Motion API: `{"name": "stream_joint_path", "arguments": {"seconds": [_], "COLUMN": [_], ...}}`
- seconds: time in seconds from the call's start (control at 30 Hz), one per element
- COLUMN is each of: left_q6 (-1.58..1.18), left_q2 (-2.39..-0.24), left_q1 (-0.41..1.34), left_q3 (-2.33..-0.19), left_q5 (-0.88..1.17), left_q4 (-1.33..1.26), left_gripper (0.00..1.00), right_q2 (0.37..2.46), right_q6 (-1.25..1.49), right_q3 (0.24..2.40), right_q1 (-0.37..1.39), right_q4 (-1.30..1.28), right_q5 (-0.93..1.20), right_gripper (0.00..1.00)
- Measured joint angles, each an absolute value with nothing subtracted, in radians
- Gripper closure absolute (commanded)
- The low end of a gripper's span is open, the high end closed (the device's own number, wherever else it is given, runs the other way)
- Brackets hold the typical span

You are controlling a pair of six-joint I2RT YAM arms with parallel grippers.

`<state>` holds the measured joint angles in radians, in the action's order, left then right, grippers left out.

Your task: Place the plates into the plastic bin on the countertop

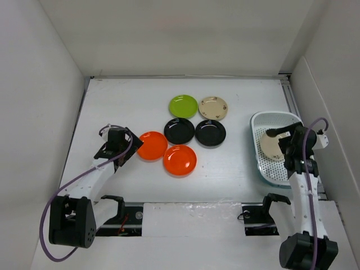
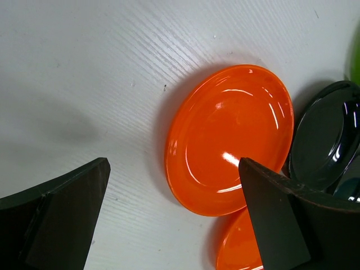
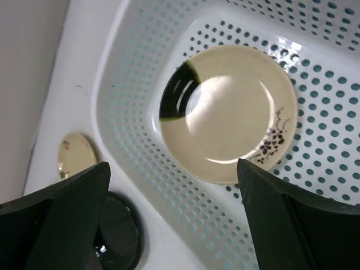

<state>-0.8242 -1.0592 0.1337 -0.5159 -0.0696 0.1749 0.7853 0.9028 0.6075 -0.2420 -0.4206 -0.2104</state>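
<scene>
A: Presently, item one: beige round glazed plate with a brown sprig marking, lying flat in the pale perforated rectangular plastic bin at 3 o'clock on the matte white countertop. The right gripper is released above it, jaws wide, holding nothing.

B: Risk?

A: If you lift out carelessly, a finger may catch the bin's wall and drag it. Item two: the left gripper, likewise spread and empty, hangs over the glossy orange round plate at 9 o'clock of the cluster.

B: Obstructions?

A: A second orange plate sits just beside it at 5 o'clock and a glossy black plate at 2 o'clock. If you close there, you could nudge either one. Also outside the bin: second black plate, lime green plate, second beige plate.
</scene>
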Motion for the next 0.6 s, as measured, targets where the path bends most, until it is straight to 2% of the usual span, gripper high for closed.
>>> {"name": "stream_joint_path", "arguments": {"seconds": [0.17,0.3,0.33,0.43,0.47,0.5,0.57,0.6], "left_q6": [-0.830,-0.837,-0.838,-0.838,-0.838,-0.840,-0.846,-0.843], "left_q2": [-1.082,-1.142,-1.158,-1.201,-1.216,-1.232,-1.266,-1.277], "left_q1": [0.134,0.134,0.134,0.134,0.134,0.134,0.133,0.134], "left_q3": [-0.510,-0.504,-0.500,-0.494,-0.494,-0.494,-0.496,-0.499], "left_q5": [-0.073,-0.076,-0.073,-0.059,-0.057,-0.053,-0.046,-0.047], "left_q4": [0.156,0.125,0.116,0.064,0.046,0.028,0.003,-0.004], "left_gripper": [0.07,0.19,0.28,0.43,0.61,0.68,0.78,0.80], "right_q2": [0.683,0.646,0.644,0.661,0.671,0.683,0.704,0.713], "right_q6": [0.883,0.846,0.836,0.797,0.785,0.775,0.756,0.750], "right_q3": [0.675,0.733,0.741,0.768,0.775,0.782,0.793,0.795], "right_q1": [-0.242,-0.242,-0.242,-0.242,-0.242,-0.242,-0.242,-0.242], "right_q4": [-0.450,-0.458,-0.457,-0.457,-0.456,-0.458,-0.458,-0.458], "right_q5": [-0.178,-0.093,-0.066,0.039,0.069,0.099,0.151,0.171], "right_gripper": [0.00,0.00,0.00,0.00,0.00,0.00,0.00,0.00]}}
